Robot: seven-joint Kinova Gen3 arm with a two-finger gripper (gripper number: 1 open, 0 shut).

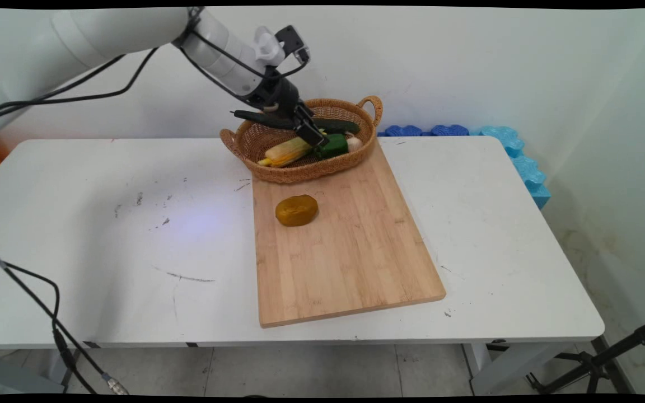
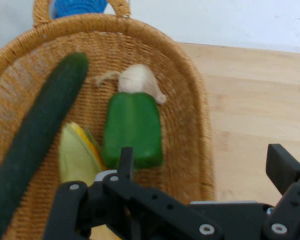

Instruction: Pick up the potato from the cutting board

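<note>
Fingers [image 2: 126, 159] of the black two-finger gripper [image 1: 312, 134] stood wide apart and empty over the oval woven wicker basket [image 1: 289, 173], the blocky green bell pepper [image 2: 132, 129] directly ahead of them. Beside the pepper lay a yellow corn cob [image 2: 76, 154] and long dark-green cucumber [image 2: 37, 135], with a white garlic bulb [image 2: 136, 80] beyond. The pepper looked light, smooth, perhaps slippery, best gripped across its flat sides.
</note>
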